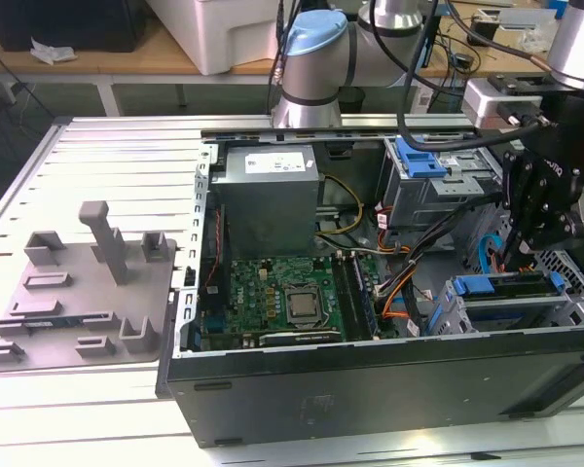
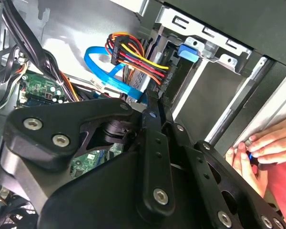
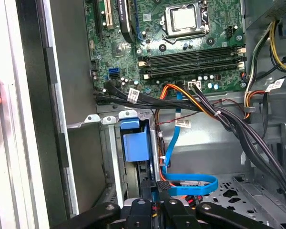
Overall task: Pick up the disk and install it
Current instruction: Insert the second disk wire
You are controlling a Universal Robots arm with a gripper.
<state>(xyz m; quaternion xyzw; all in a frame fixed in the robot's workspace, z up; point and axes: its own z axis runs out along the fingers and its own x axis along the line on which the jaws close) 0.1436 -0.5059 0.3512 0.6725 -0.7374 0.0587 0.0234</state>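
Slatted metal table (image 1: 107, 146) carries an open computer case (image 1: 370, 389) and, at the exterior view's left, a grey fixture tray (image 1: 78, 302) with upright pegs. Inside the case lies a green motherboard (image 1: 292, 297) with a processor in its socket, and behind it, on the far side, stands a grey power supply (image 1: 270, 190). A far cage (image 1: 433, 190) toward the exterior view's right has a blue bracket (image 1: 419, 159) on top.

The disk (image 1: 501, 285) lies flat in the near cage at the exterior view's right, its blue rail facing up, just inside the case's near wall. The black gripper (image 1: 524, 251) hangs directly above it, very near; whether they touch is unclear. In both wrist views the gripper (image 2: 151, 110) (image 3: 152, 198) points down into the case beside a blue flat cable (image 3: 186, 183) and a bundle of coloured wires (image 2: 133, 52). It is clenched.

A person's hands hold a small object beyond the case in the second wrist view.
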